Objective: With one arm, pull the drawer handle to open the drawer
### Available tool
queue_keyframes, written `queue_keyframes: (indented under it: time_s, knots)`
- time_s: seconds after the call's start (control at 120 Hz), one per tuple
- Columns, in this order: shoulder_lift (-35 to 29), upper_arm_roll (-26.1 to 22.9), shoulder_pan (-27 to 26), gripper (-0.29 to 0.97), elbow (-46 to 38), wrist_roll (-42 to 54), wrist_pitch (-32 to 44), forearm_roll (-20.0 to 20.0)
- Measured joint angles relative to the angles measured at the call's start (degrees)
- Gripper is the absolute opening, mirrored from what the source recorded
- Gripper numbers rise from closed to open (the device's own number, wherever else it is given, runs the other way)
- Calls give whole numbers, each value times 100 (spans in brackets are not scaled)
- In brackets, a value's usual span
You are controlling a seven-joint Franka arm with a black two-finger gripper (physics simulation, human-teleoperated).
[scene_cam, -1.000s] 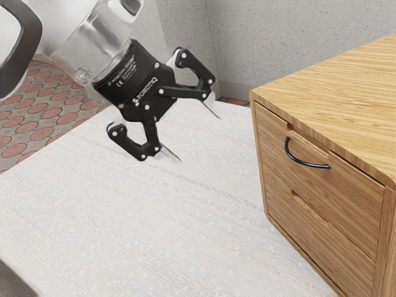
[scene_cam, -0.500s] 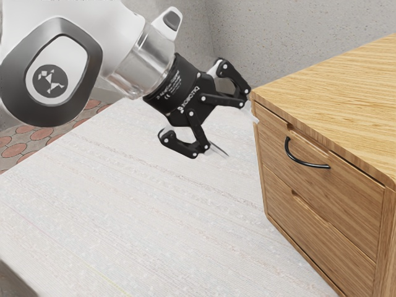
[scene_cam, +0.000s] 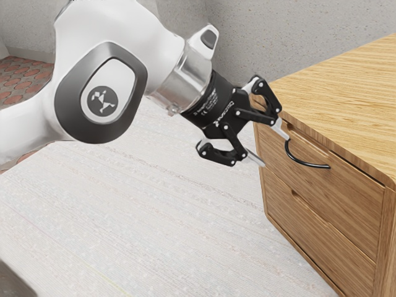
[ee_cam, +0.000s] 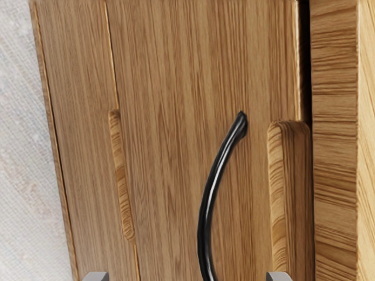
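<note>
A wooden cabinet (scene_cam: 346, 105) stands at the exterior view's right, with two drawers in its front. The upper drawer (scene_cam: 322, 179) carries a curved black handle (scene_cam: 303, 159). My gripper (scene_cam: 275, 147) is open, its fingers spread one above the other just left of the handle's near end, close to the drawer front but holding nothing. In the wrist view the black handle (ee_cam: 215, 199) curves down the wooden drawer front (ee_cam: 176, 117) straight ahead of my hand, and two grey fingertips (ee_cam: 94, 276) peek in at the lower edge on either side of it.
The cabinet sits on a pale stone-like tabletop (scene_cam: 136, 210). The lower drawer (scene_cam: 322, 235) has a wooden ridge rather than a black handle. A grey wall (scene_cam: 297, 31) and red patterned floor (scene_cam: 25, 68) lie behind.
My arm has swung toward the exterior view's right, carrying the open gripper from mid-table up to the upper drawer's handle. The drawer has not moved.
</note>
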Motion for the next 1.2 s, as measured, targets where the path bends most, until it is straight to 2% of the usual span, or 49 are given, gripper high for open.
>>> queue_keyframes:
  time_s: [0.367,1.2]
  knots:
    - [383,-6,1,23,32,198,229,-7]
    - [521,-68,-155,5,18,434,494,-22]
